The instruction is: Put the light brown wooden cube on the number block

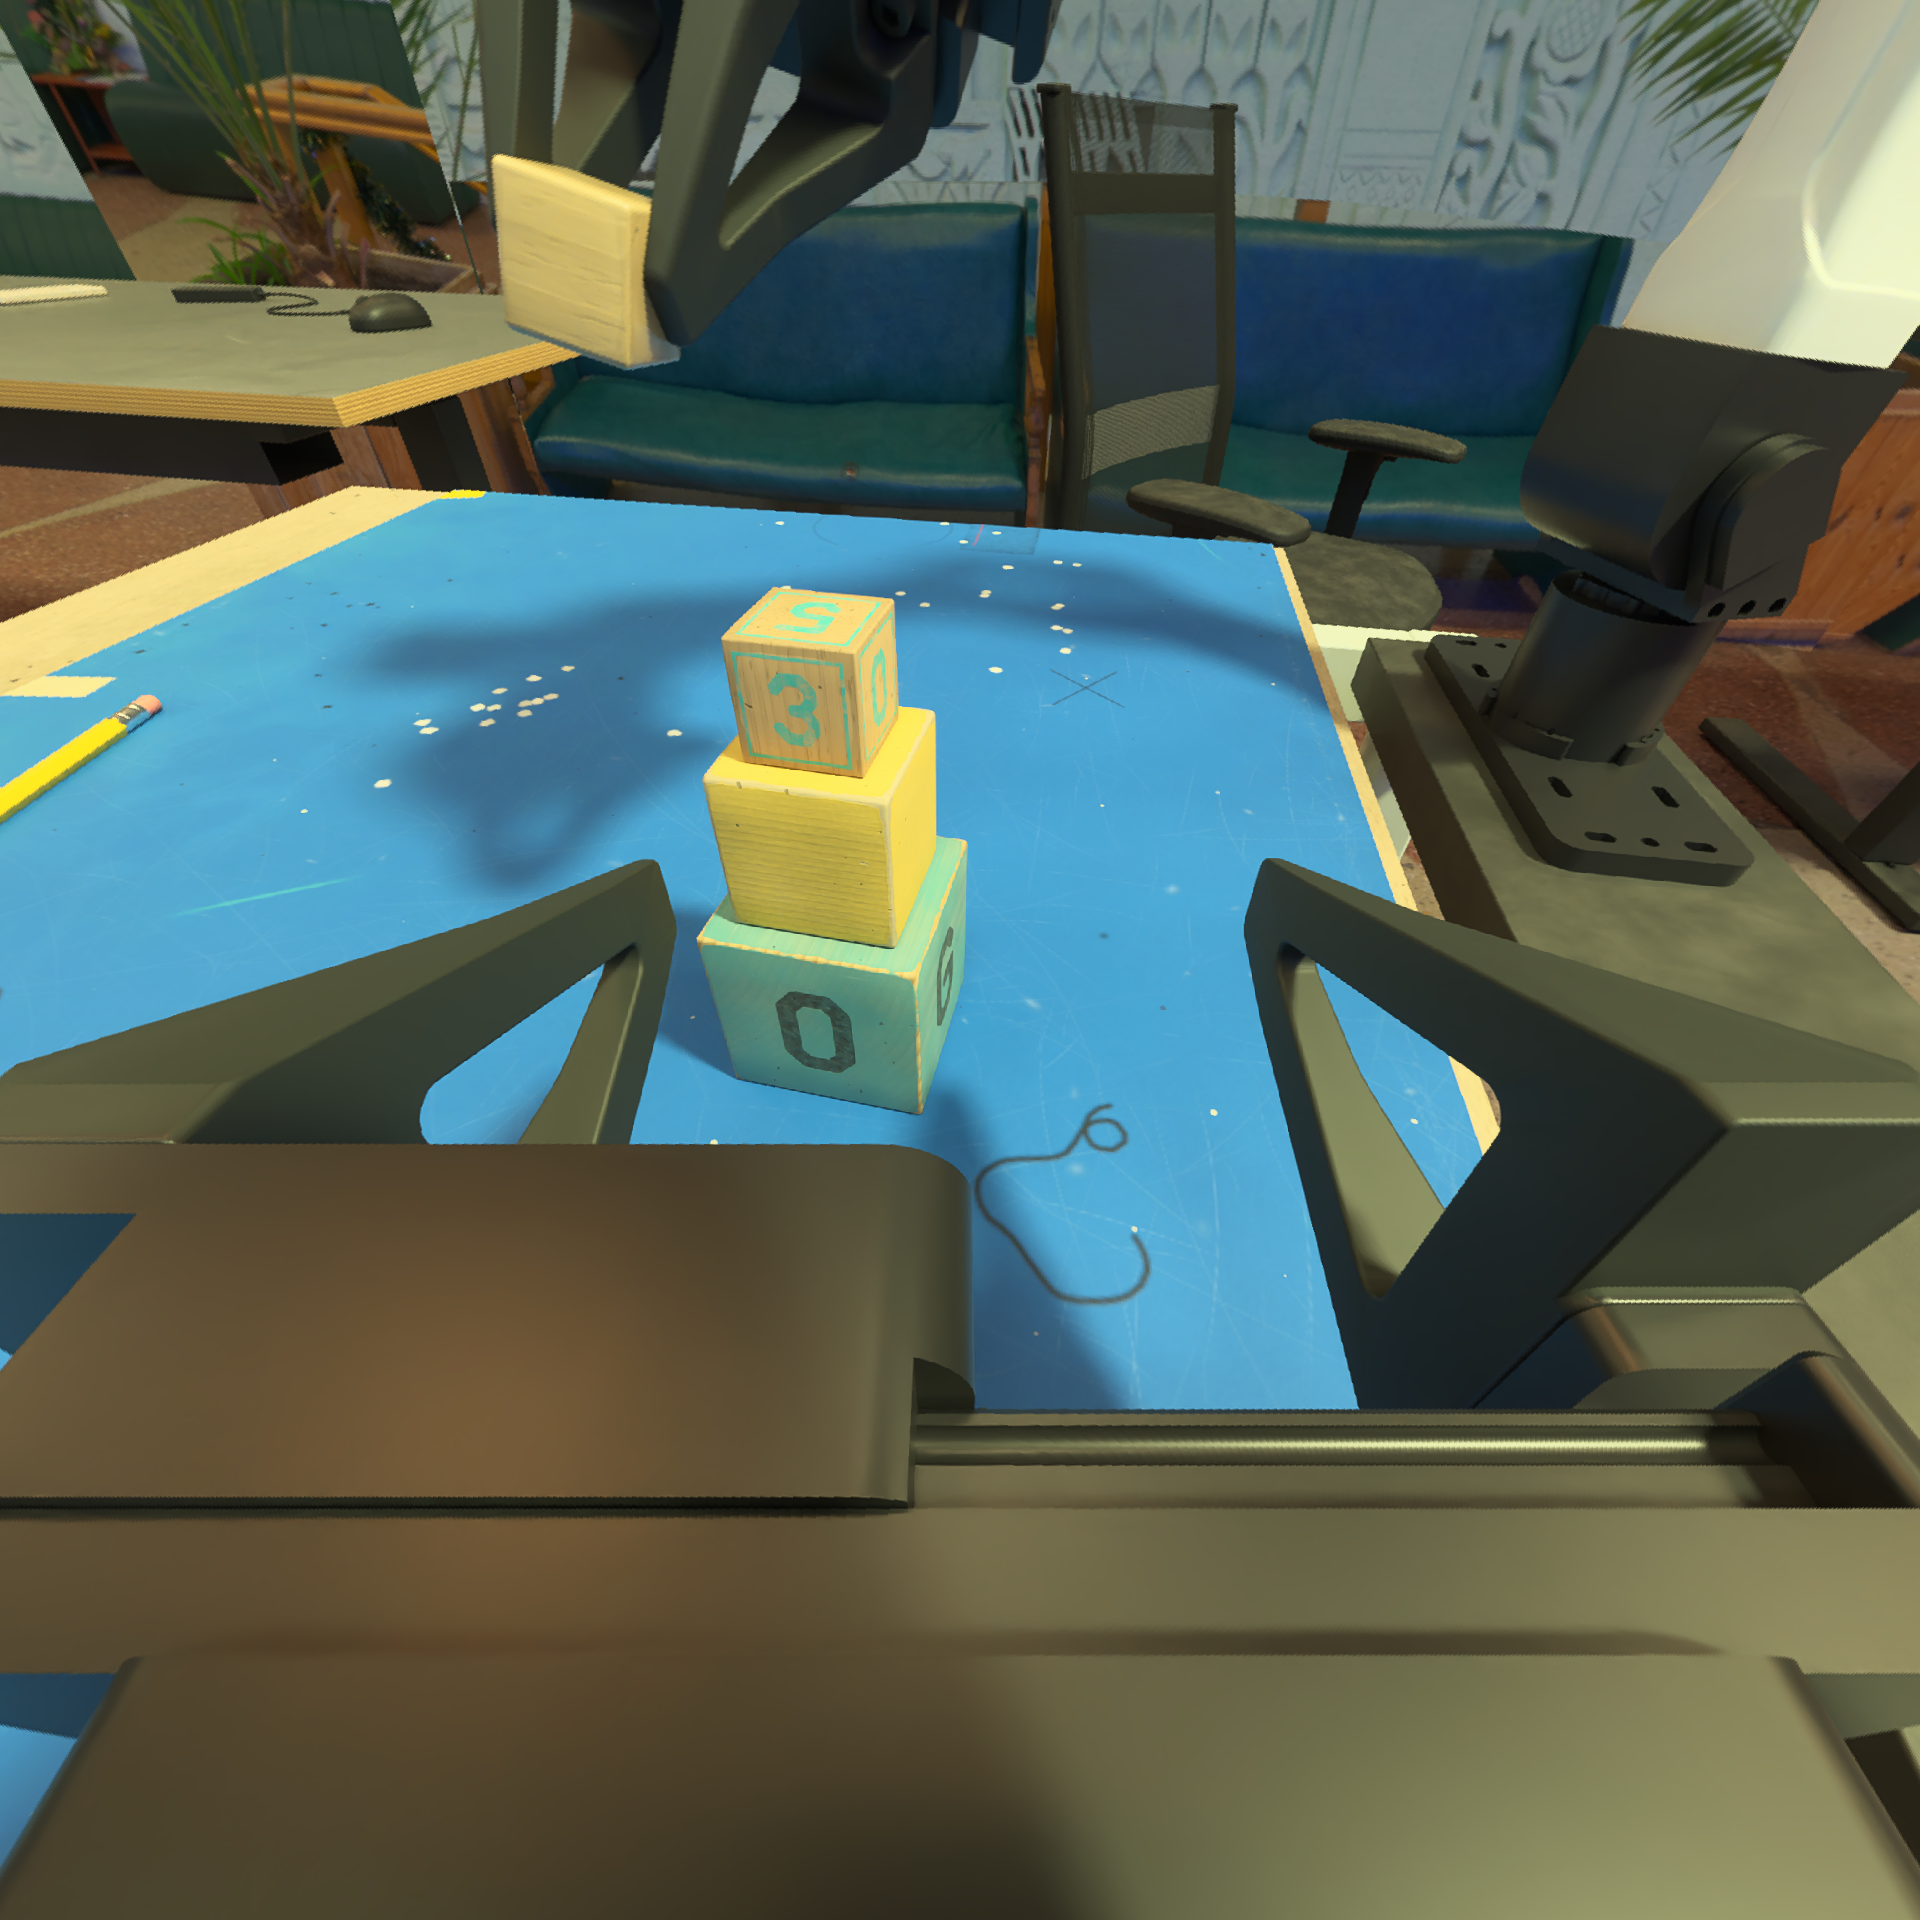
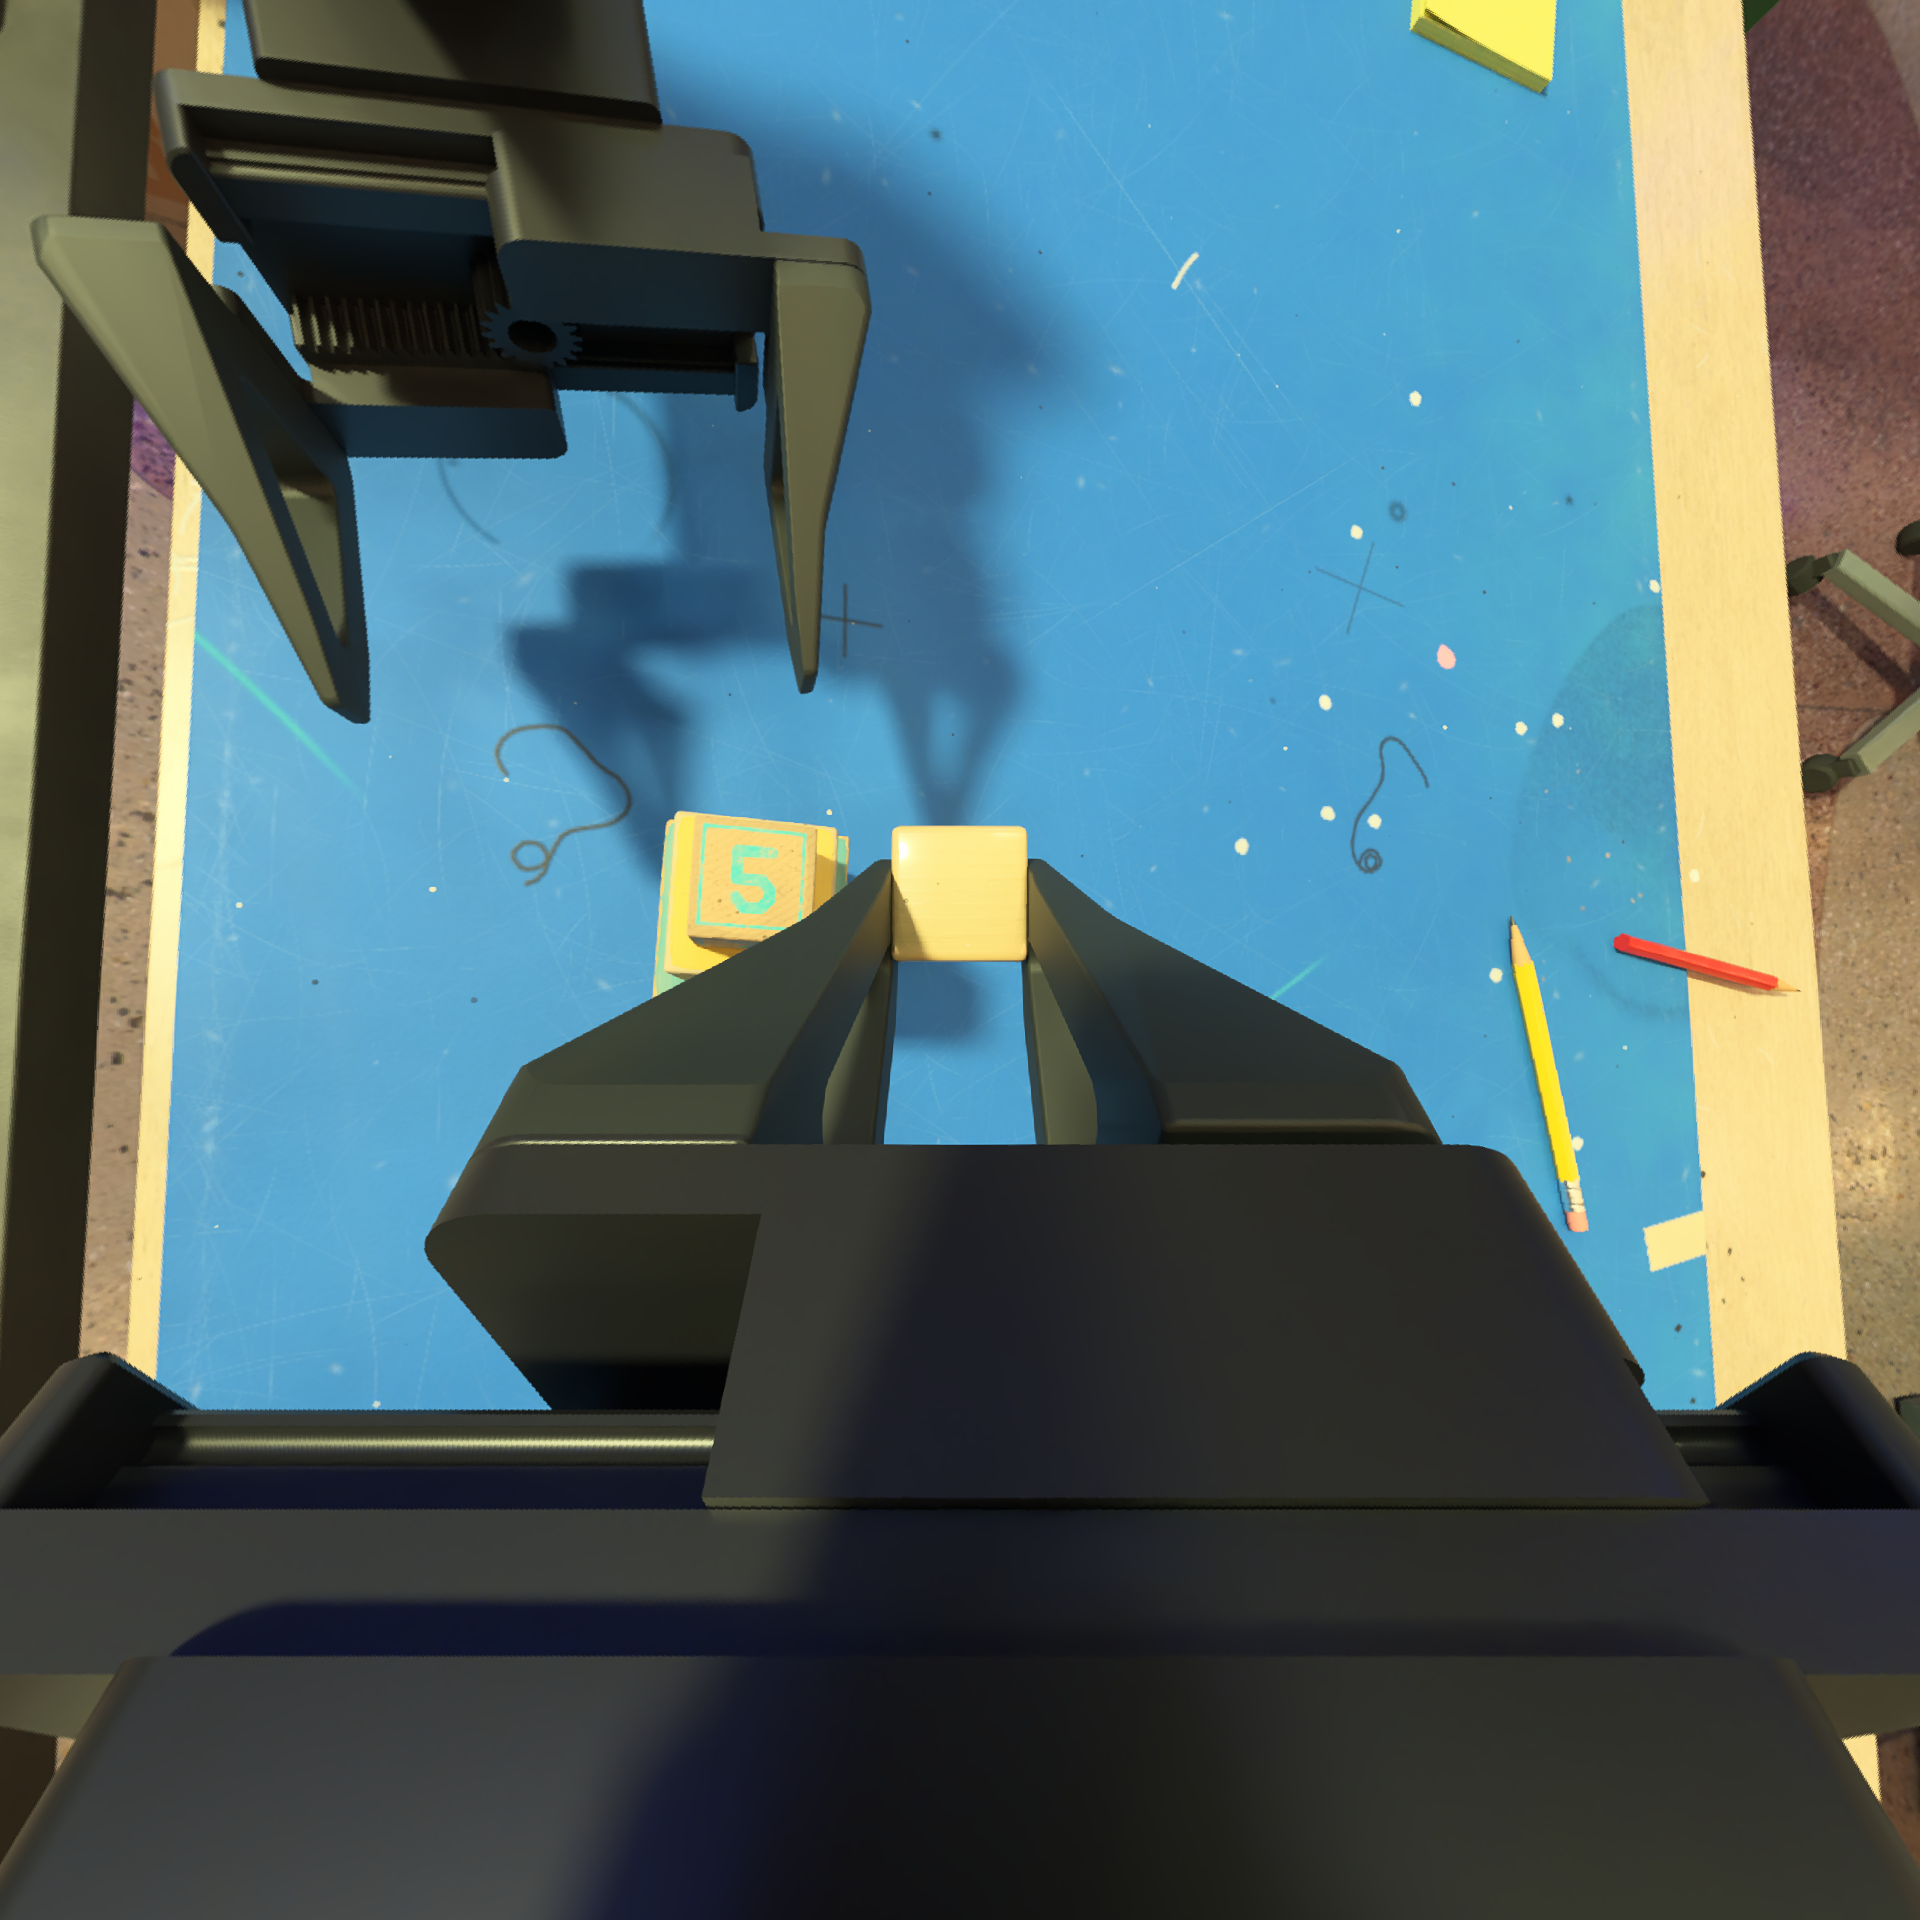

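Note:
A stack of three blocks stands on the blue mat [image 1: 312,831]: a teal letter block [image 1: 821,1029] at the bottom, a yellow cube [image 1: 810,842] on it, and the wooden number block [image 1: 805,686] on top. My left gripper [image 1: 956,873] is open and empty, its fingers either side of the stack's base and nearer the camera. My right gripper [image 2: 958,873] is shut on the light brown wooden cube [image 2: 958,909], held high in the air. From above, the cube sits just right of the number block [image 2: 753,883]. The held cube [image 1: 566,249] also shows at upper left in the left wrist view.
A yellow pencil [image 2: 1546,1070] and a red pencil [image 2: 1704,964] lie near the mat's right edge, and a yellow pad [image 2: 1486,36] at the far corner. The right arm's base [image 1: 1621,727] stands beside the table. The open left gripper [image 2: 582,696] is beyond the stack.

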`<action>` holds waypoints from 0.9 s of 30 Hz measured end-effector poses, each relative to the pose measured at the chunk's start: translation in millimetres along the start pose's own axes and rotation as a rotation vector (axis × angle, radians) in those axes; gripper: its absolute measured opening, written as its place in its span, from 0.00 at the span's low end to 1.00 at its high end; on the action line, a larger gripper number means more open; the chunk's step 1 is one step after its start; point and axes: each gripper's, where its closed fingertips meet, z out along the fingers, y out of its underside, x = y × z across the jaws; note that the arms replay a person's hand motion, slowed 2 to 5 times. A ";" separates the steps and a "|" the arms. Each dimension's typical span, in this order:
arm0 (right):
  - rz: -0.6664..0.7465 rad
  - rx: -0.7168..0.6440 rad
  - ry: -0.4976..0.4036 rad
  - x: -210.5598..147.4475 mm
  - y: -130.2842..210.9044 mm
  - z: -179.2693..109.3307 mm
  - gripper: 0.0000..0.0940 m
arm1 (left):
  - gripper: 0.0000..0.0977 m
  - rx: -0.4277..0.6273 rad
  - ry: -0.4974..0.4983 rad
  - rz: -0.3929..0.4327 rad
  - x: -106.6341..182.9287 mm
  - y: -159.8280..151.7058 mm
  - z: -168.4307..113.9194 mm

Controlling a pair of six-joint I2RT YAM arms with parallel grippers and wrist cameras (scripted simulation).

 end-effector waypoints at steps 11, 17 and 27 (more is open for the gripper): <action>0.016 0.003 0.013 -13.1 0.0 -10.0 0.21 | 0.96 -0.001 0.000 0.001 0.0 0.2 0.0; 0.030 0.003 0.013 -20.7 1.7 -12.1 0.21 | 0.96 -0.001 0.000 0.001 0.0 0.3 0.0; 0.045 -0.004 -0.018 -34.8 1.1 -6.7 0.21 | 0.96 -0.019 0.003 0.016 2.2 2.9 1.0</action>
